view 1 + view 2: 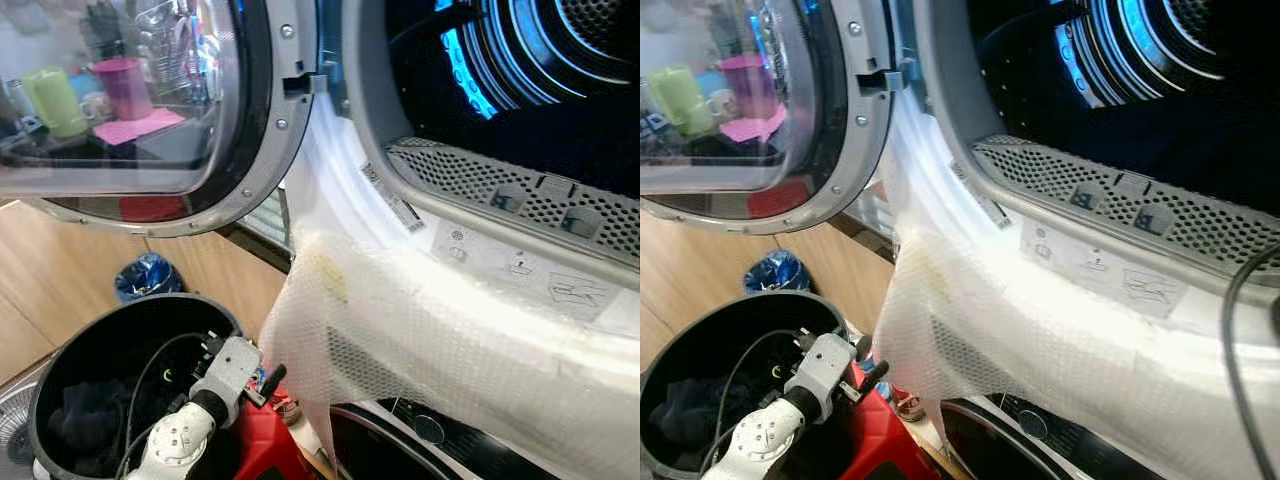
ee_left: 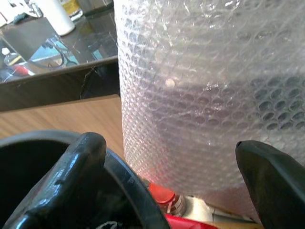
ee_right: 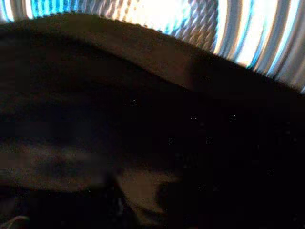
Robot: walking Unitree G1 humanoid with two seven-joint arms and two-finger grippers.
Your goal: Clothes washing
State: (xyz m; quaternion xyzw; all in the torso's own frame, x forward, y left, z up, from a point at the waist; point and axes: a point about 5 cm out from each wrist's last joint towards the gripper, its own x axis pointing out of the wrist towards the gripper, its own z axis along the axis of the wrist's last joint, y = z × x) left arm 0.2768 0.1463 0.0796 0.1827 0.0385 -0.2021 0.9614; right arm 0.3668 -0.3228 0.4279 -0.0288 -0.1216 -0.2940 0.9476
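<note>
The washing machine's drum (image 1: 520, 60) gapes wide up and to the right, its door (image 1: 150, 110) swung left, bubble wrap (image 1: 420, 340) draped over the sill. Dark clothes (image 1: 85, 420) lie in the black bin (image 1: 60, 370) at lower left, under the left gripper (image 2: 171, 157), whose fingers are spread, holding nothing. The right gripper sits inside the drum against dark fabric (image 3: 143, 119); I cannot tell its state.

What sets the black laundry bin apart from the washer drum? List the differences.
1. The bin stands low on the floor with its mouth facing up; the drum sits higher and opens sideways, its door swung open.
2. The bin is plain matte black; the drum is ribbed metal lit blue.
3. The left gripper hangs over the bin's rim, not at the drum.

Both are round, and dark clothes lie in the bin.
</note>
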